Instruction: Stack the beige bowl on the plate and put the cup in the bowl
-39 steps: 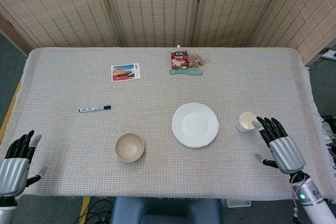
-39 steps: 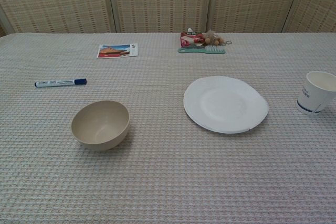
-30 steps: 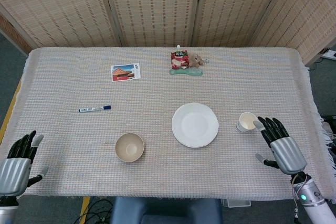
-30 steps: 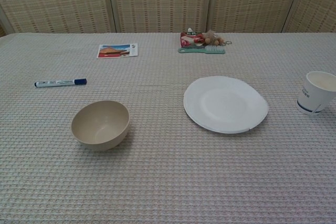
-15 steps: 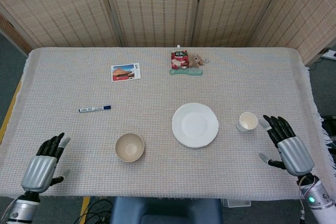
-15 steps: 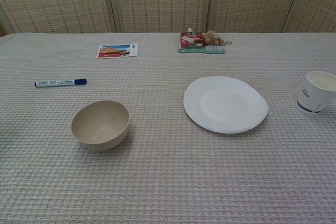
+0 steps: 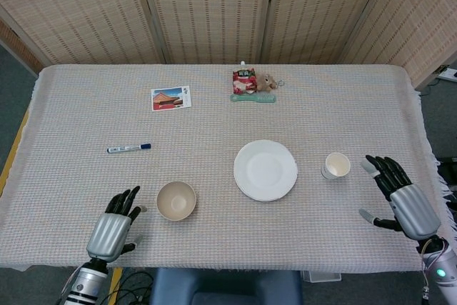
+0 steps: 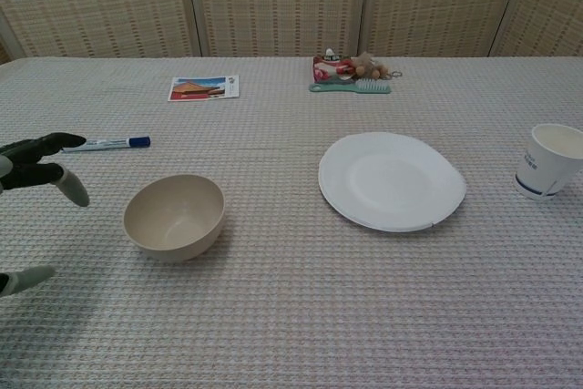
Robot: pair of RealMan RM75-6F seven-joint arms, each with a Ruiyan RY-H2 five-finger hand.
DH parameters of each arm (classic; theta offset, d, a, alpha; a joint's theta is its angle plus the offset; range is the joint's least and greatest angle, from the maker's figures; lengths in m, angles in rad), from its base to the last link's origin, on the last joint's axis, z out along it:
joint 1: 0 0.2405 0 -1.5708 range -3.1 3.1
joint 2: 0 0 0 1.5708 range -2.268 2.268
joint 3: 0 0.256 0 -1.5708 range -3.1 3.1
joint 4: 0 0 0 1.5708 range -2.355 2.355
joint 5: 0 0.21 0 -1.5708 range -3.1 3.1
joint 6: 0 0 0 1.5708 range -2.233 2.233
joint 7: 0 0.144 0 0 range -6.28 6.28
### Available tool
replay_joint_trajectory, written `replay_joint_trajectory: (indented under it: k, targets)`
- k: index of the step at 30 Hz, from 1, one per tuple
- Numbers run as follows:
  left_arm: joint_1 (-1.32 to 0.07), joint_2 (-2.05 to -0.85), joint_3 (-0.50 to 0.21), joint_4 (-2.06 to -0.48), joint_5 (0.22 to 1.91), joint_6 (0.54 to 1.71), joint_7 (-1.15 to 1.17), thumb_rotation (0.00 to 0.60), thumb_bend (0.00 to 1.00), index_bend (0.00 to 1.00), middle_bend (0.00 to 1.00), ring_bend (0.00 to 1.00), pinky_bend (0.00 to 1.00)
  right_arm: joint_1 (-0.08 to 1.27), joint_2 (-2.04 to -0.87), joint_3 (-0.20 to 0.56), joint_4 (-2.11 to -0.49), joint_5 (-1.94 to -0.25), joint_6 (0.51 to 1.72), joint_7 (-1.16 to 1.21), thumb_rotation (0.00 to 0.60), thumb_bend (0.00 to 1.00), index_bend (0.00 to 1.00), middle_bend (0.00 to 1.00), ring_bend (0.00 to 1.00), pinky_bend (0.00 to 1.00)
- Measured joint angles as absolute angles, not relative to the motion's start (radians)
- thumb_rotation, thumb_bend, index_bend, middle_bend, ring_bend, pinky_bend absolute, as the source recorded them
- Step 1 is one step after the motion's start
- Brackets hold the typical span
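Bowl: I see the beige bowl upright on the table, left of the white plate, apart from it.
Cup: the cup stands right of the plate.
Left hand: my left hand is just beside the bowl, fingers spread, holding nothing.
Right hand: my right hand is near the cup, fingers apart, not touching it.

Left hand pokes in at the edge, fingers spread, just beside the beige bowl. White plate sits mid-worktop, cup far right.
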State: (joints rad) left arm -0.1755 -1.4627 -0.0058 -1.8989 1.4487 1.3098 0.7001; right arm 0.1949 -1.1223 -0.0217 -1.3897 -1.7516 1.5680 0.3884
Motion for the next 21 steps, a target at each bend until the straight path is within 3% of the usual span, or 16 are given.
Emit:
replay_joint_trajectory:
  k: [8,21]
  targets:
    - [-0.236,-1.59,-0.05,-1.874,1.37,1.275,0.806,0.6,0.28,0.38,0.0,0.0,0.14,0.202,-1.11,-0.038,-1.374,-1.781,1.581,0.44,0.6,0.21,0.0,0.0,0.0,0.0]
    - [-0.293,-1.672,-0.06,-1.791,1.363,1.268,0.824,0.6,0.3,0.45,0.0,0.0,0.14,0.192,-1.095,-0.045,-1.373,-1.79,1.612,0.465,0.6,0.21,0.0,0.0,0.0,0.0]
